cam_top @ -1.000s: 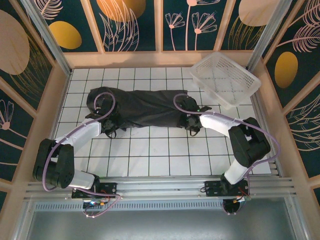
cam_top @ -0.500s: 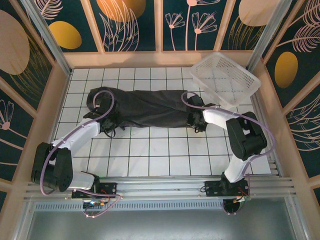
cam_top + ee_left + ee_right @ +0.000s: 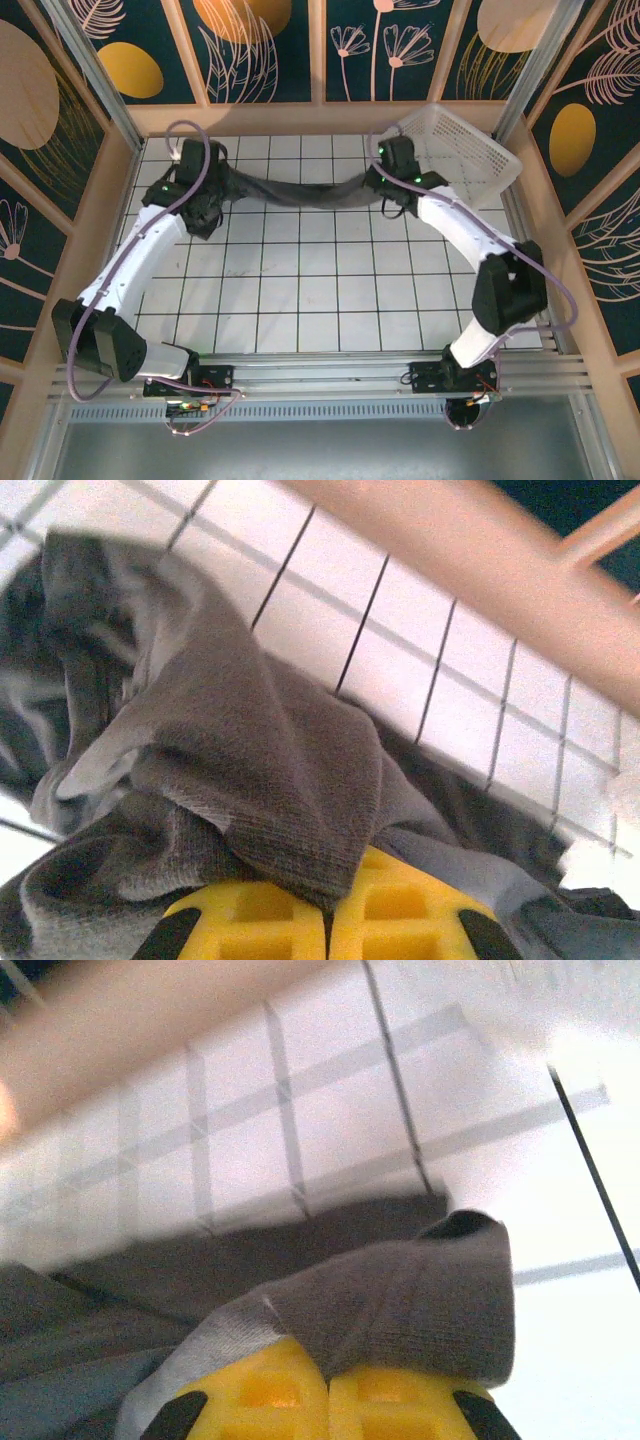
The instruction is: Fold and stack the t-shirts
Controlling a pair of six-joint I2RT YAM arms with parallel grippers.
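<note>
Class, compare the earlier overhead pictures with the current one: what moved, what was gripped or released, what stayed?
The left gripper and right gripper swung to the table's far side, carrying the t-shirt, now a narrow band between them. The right one closed on its right end. The left stayed shut on the left end; the basket stayed put.

The t-shirt spans the far end of the table, its left end in the left gripper and its right end in the right gripper. The basket sits just beyond, far right.
</note>
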